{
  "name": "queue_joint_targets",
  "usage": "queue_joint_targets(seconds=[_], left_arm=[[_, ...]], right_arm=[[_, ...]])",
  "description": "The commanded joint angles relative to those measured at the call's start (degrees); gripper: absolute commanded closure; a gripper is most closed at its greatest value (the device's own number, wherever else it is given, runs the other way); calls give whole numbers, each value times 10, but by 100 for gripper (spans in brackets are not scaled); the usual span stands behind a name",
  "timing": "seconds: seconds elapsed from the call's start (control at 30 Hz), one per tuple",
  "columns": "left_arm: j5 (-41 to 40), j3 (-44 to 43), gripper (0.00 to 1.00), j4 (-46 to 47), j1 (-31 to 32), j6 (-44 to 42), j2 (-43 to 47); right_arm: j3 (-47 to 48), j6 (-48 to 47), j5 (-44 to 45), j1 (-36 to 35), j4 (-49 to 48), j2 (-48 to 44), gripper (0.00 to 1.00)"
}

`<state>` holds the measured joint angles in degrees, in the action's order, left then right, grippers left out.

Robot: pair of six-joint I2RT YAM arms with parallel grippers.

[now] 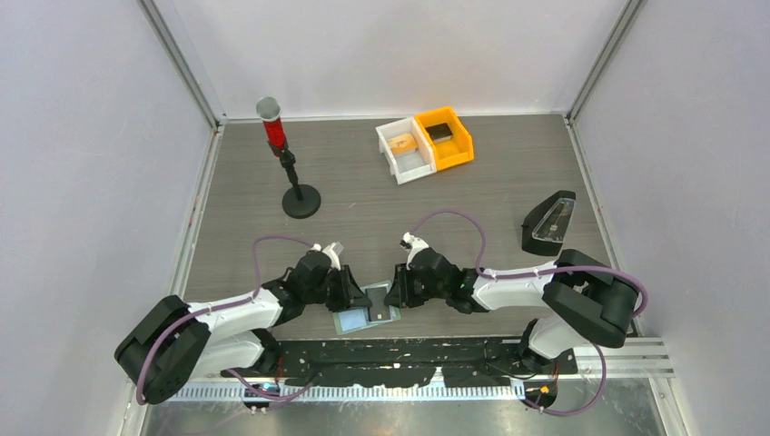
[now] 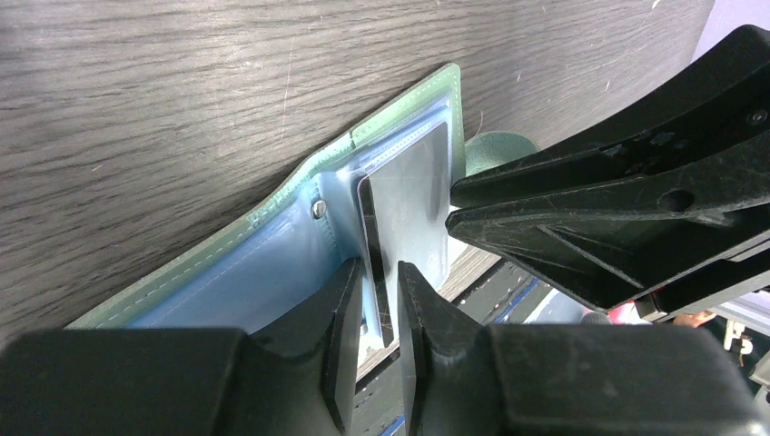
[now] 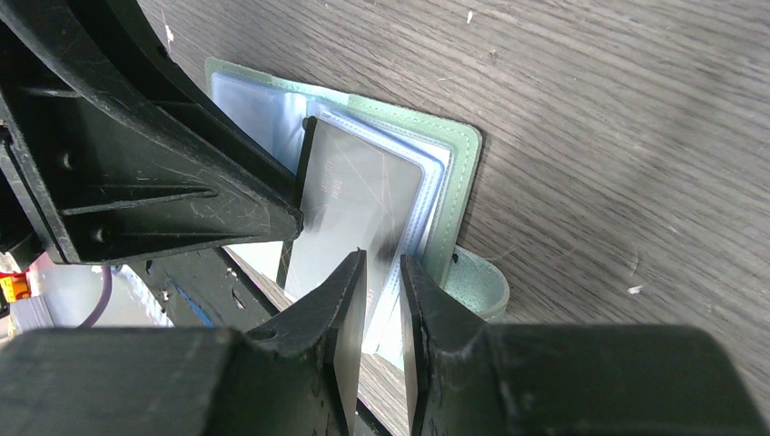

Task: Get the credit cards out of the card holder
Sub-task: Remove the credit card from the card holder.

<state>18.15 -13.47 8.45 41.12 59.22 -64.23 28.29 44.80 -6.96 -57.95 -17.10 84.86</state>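
- White bin (image 1: 413, 168) at the far side of the table (image 1: 363, 195): one tan-orange thing lies in it, too small to name; orange bin (image 1: 454, 154) touching its right side: one black block (image 1: 439, 133) inside
- Card holder (image 1: 352, 322): lies open at the table's near edge, between the two arms; pale-green border, bluish clear pockets; its small side tab (image 3: 478, 283) juts out just beside the right pincer
- Credit card (image 3: 350, 195): grey-blue and glossy; tilted up from the holder's pocket leaves; whether its lower edge sits in a pocket I cannot tell
- Left pincer (image 2: 377, 280): jaws a narrow slit apart, the card's raised edge between the fingers; whether the pads press it I cannot tell
- Right pincer (image 3: 381, 265): jaws nearly together, nipped on a clear pocket leaf at the holder's right end; the two pincers are about a card's width apart over the holder
- Counts: two bins; one black block; one holder; one card clearly in view; two arms; one black stand (image 1: 291, 173) with a red cylinder on top, far left; one black wedge-shaped thing (image 1: 549, 222) with a clear piece on it, far right
- Table: dark grey wood grain, lightly scratched; pale plain walls on three sides; metal posts in the far corners
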Motion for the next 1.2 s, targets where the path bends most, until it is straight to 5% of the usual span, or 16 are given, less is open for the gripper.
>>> queue_joint_targets(seconds=[0.0, 0.2, 0.43, 0.73, 0.9, 1.0, 1.17], left_arm=[[29, 3, 76, 71, 0, 11, -1], [28, 4, 74, 72, 0, 15, 4], [29, 13, 92, 70, 0, 23, 23], [38, 16, 100, 40, -1, -2, 66], [66, -13, 100, 10, -2, -13, 60], [59, -20, 90, 5, -2, -16, 57], [70, -32, 100, 6, -2, -19, 29]], right_arm=[[-5, -1, 0, -1, -5, 15, 72], [-5, 0, -1, -1, -6, 11, 72], [16, 0, -1, 0, 7, 32, 73], [-8, 13, 21, 0, -4, 31, 76], [-2, 2, 38, 0, 35, 12, 76], [8, -6, 50, 1, 56, -3, 76], [14, -5, 61, 4, 78, -11, 77]])
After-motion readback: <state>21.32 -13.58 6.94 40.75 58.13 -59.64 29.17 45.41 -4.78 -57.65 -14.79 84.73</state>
